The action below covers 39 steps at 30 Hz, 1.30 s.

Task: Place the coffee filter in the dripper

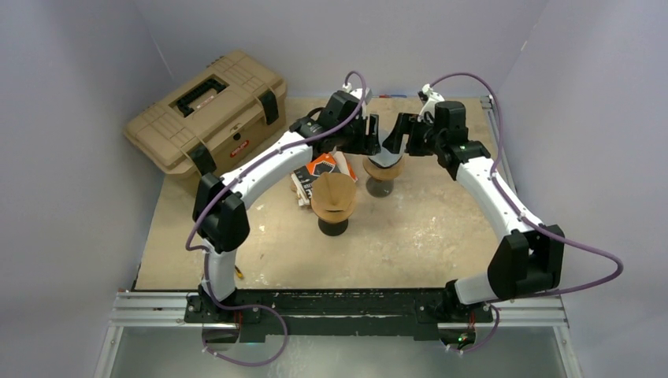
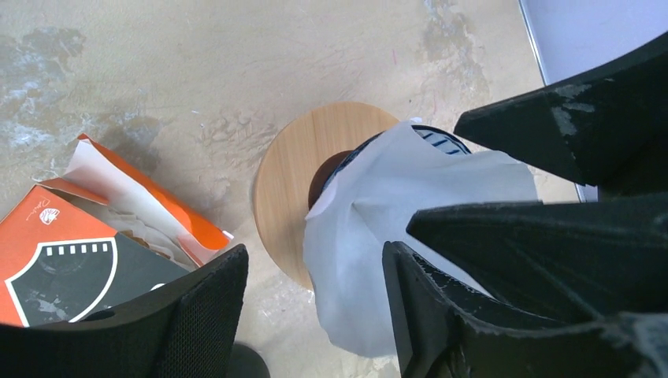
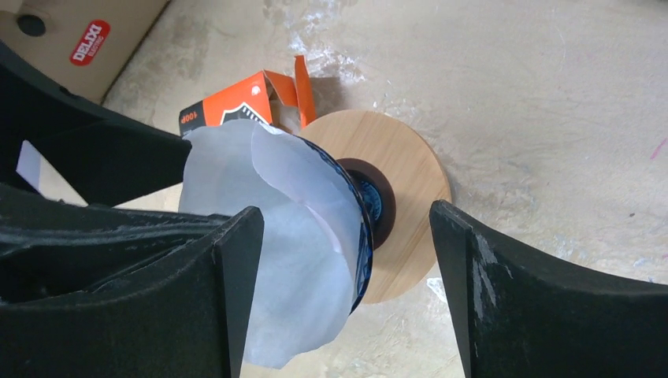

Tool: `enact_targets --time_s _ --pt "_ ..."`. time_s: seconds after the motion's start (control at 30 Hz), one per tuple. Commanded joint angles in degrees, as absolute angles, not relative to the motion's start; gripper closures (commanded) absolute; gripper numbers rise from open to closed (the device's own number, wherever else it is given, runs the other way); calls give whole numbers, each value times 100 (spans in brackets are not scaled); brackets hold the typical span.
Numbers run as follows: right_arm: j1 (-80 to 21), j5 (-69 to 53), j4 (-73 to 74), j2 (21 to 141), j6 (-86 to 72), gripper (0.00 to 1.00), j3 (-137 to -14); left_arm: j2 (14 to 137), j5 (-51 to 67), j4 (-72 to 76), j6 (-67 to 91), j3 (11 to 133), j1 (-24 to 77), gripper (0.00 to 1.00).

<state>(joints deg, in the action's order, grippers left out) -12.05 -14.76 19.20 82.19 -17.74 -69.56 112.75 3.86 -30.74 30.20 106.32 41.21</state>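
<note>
A white paper coffee filter [image 1: 386,146] stands crumpled in the mouth of a dripper [image 1: 383,168] with a round wooden collar and a dark blue ribbed cone, at the table's far middle. My left gripper [image 1: 370,138] and right gripper [image 1: 402,134] flank it closely, both open. In the left wrist view the filter [image 2: 386,228] lies between my fingers, against the right finger [image 2: 441,315], over the collar [image 2: 291,181]. In the right wrist view the filter [image 3: 268,213] sticks out of the blue rim [image 3: 367,228] beside my left finger [image 3: 232,283].
A second dripper holding a brown filter [image 1: 333,197] stands just near-left. An open orange filter box [image 1: 317,168] lies beside it. A tan toolbox [image 1: 206,110] sits at the far left. Grey walls enclose the table on three sides.
</note>
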Motion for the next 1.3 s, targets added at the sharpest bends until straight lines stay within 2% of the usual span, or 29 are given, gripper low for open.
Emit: enact_targets --time_s 0.0,0.17,0.37,0.73,1.27 --pt "-1078 -1765 1748 8112 -1891 19 -7158 10726 408 -2763 2933 10450 4080 36" --pt "-954 -2056 1626 8332 -1947 22 -7157 10619 404 -2739 2914 10316 4082 40" --pt "-932 -2057 1781 8677 -1808 32 -7354 10648 364 -2754 2860 10226 4079 53" --pt "-931 -2136 1704 8783 -1747 50 -7234 10907 338 -2810 2855 10349 4053 56" --pt "-932 -2086 1620 8965 -1600 62 -7124 11240 460 -2768 2901 10581 4037 63"
